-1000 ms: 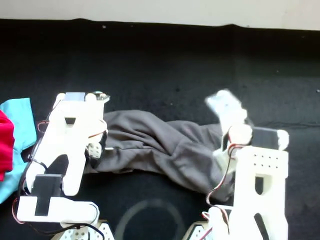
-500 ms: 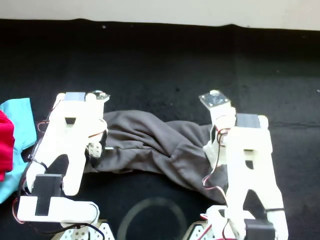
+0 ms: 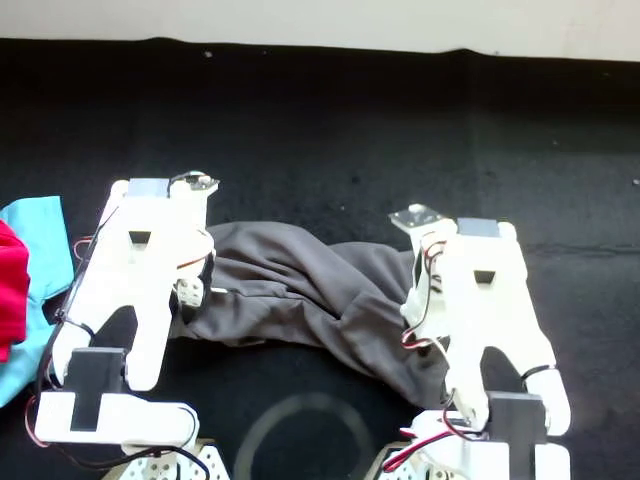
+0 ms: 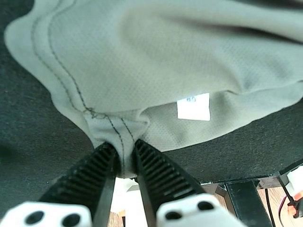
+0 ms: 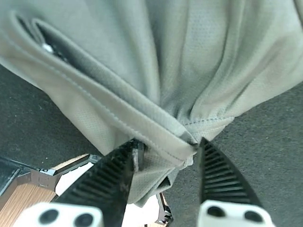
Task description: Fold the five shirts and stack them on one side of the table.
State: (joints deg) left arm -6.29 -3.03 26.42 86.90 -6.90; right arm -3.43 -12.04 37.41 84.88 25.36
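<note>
A crumpled grey shirt lies across the black table between the two arms. My left gripper is shut on the shirt's hemmed edge at its left end, beside a white label. In the high view that gripper sits under the left arm. My right gripper is open over the shirt's right end, with a bunched fold of grey fabric between its fingers. From above, the right arm covers that end of the shirt.
A teal shirt with a red shirt on top lies at the table's left edge. A faint ring mark shows on the cloth near the front. The back half of the table is bare black cloth.
The right arm has swung left and come down onto the shirt's right end. The left arm has barely shifted and still holds the left end.
</note>
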